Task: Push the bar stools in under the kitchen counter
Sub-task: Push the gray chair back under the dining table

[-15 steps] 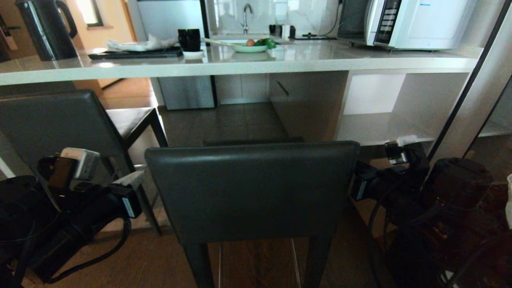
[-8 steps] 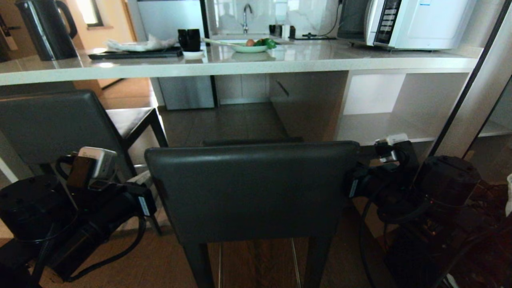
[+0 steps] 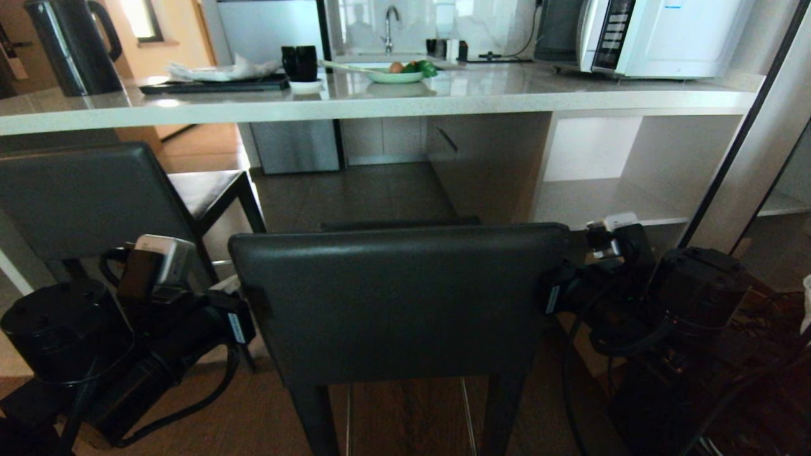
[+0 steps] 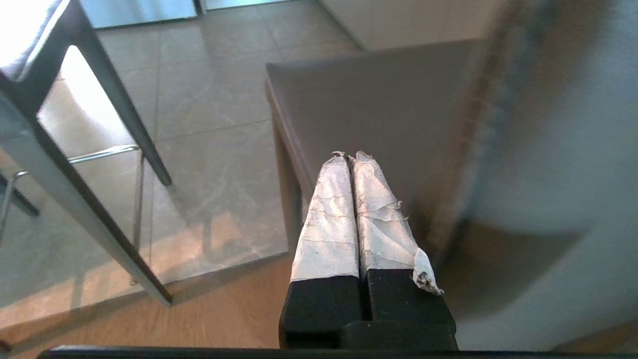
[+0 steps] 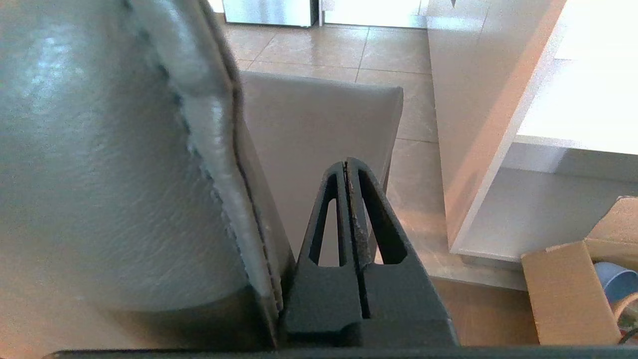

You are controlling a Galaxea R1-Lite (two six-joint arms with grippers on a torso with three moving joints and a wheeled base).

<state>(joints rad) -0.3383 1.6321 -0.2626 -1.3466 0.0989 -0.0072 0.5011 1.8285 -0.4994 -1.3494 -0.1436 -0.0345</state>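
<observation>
The near bar stool's dark-grey backrest (image 3: 399, 304) fills the middle of the head view, short of the kitchen counter (image 3: 380, 101). The second bar stool (image 3: 82, 196) stands to its left, its seat partly under the slab. My left gripper (image 3: 237, 294) is at the near backrest's left edge. In the left wrist view its taped fingers (image 4: 349, 155) are shut and empty, tips over the seat (image 4: 374, 99). My right gripper (image 3: 550, 296) is at the backrest's right edge. In the right wrist view it (image 5: 345, 162) is shut and empty, its base against the backrest's side (image 5: 99, 149).
On the counter stand a kettle (image 3: 73, 44), a black mug (image 3: 300, 62), a plate of food (image 3: 396, 75) and a microwave (image 3: 659, 35). Open white shelves (image 3: 608, 190) lie right of the knee space. A cardboard box (image 5: 568, 294) sits on the floor at the right.
Both arms have closed in on the near stool: the left gripper moved right to the backrest's left edge, the right gripper moved left to its right edge. The stools have not moved.
</observation>
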